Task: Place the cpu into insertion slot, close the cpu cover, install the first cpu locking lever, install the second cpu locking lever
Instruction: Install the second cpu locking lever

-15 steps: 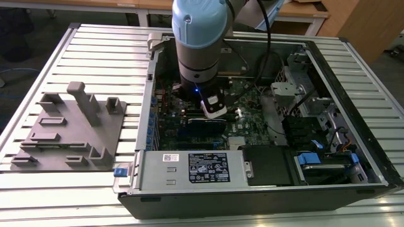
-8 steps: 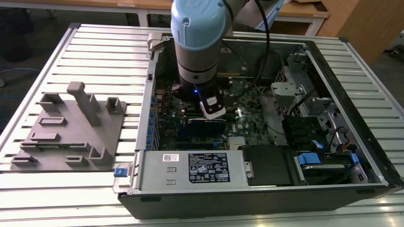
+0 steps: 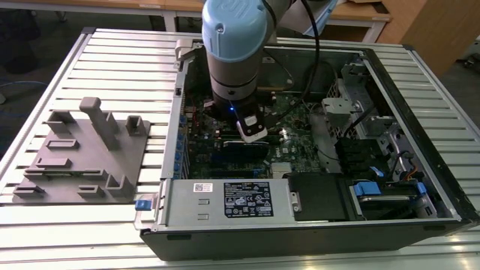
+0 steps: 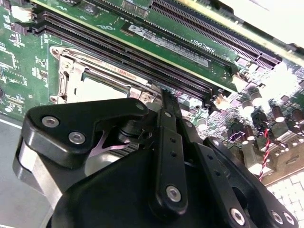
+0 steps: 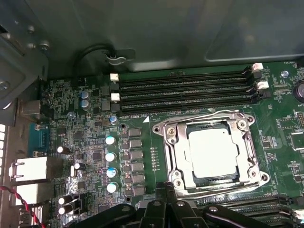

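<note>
Already, the cpu (image 5: 212, 153) lay seated in the insertion slot (image 5: 172, 151) on the green board, the cpu cover (image 5: 237, 161) down around it. The gripper (image 4: 167, 97) hovered beside the slot's edge, fingers pressed together, holding nothing.

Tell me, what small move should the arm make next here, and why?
Probably a short dip toward the socket's edge to catch a locking lever. In the first wrist view the cpu already sits in the insertion slot with the cpu cover lying flat around it, and the gripper hovers beside that frame.
</note>
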Motion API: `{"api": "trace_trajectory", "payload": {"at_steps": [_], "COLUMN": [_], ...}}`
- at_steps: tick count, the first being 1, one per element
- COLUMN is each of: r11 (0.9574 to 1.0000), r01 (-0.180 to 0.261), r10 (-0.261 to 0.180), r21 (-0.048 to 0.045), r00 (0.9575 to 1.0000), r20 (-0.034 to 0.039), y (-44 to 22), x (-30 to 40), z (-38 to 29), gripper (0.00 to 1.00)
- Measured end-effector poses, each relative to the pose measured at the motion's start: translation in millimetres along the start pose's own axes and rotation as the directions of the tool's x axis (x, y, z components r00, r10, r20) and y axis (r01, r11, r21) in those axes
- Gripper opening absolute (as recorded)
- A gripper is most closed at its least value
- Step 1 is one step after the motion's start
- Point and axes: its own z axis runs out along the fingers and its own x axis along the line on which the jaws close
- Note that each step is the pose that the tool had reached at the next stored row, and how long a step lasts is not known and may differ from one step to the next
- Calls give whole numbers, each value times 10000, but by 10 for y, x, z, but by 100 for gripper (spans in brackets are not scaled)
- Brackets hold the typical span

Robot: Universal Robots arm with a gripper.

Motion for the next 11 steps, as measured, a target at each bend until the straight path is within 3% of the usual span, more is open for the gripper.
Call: {"api": "trace_trajectory", "payload": {"at_steps": [11], "r11": [10000], "r01": [-1], "r10": [1], "r21": [-8], "r00": [10000], "r20": [-3], "y": [-15], "x": [15], "z": [40], "gripper": [11]}}
